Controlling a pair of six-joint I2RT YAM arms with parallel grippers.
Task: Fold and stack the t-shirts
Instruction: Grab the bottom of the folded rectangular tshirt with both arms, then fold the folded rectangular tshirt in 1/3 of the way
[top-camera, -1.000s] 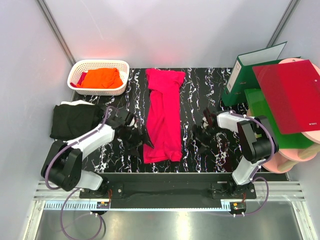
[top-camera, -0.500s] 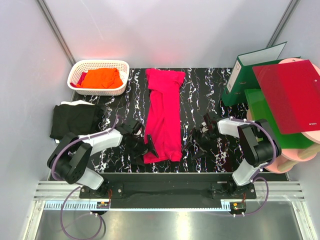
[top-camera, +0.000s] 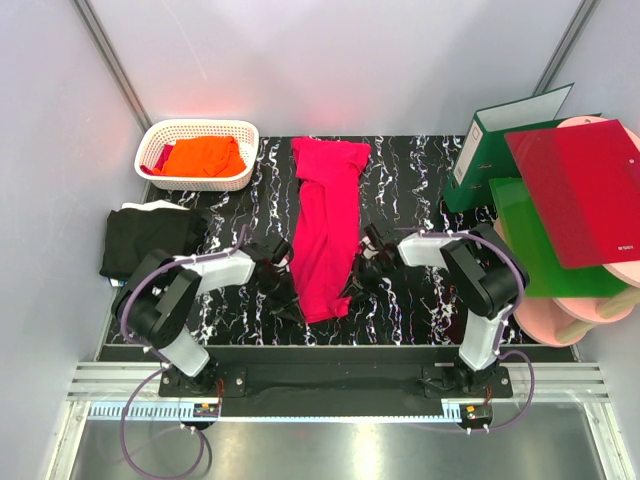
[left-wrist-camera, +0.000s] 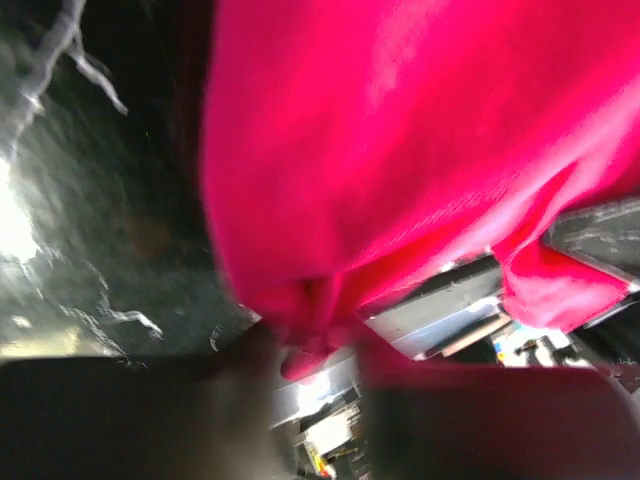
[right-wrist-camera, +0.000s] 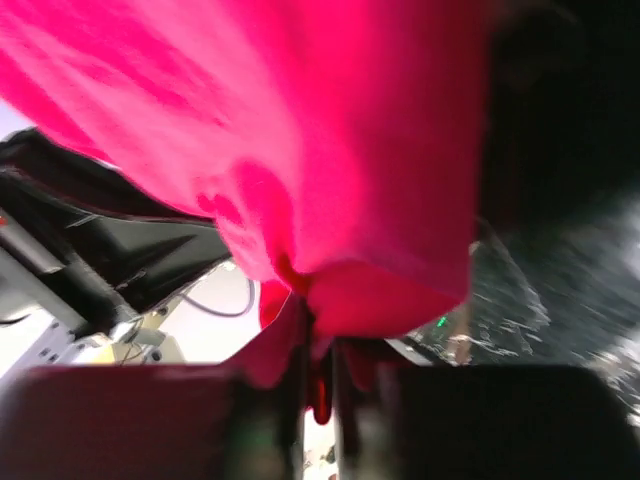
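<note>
Firstly, at the far left, the white lattice basket (top-camera: 160, 135) holds the orange t-shirt (top-camera: 203, 155), loosely heaped. Nearer the arms, the black t-shirt (top-camera: 150, 240) lies folded on the table (top-camera: 400, 170) by the left edge.

The left gripper (top-camera: 296, 290) sits at the near left corner of the crimson-pink t-shirt (top-camera: 325, 210). Its wrist view is blurred, but it shows cloth gathered down between the fingers, so the jaws are pressed together on a pinch of the hem.

The crimson-pink t-shirt lies in the middle of the table as a long narrow strip. Its collar end is far from the arms, and its near hem is slightly raised.

The right gripper (top-camera: 352, 285) is at the near right corner of the same shirt. Its wrist view shows a fold of fabric nipped between the closed fingers.

At the far right stand the green binder (top-camera: 480, 150) and the red folder (top-camera: 575, 190), well apart from the work.

Handling notes (judgement):
- The shirt is light, limp cloth. It will sag between the two grips and drape wherever it is unsupported.
- Hold it at the two hem corners, as now.
- Carry both corners level toward the collar, so that the fold lands square.
- Uneven lift is likely to skew the edge.
</note>
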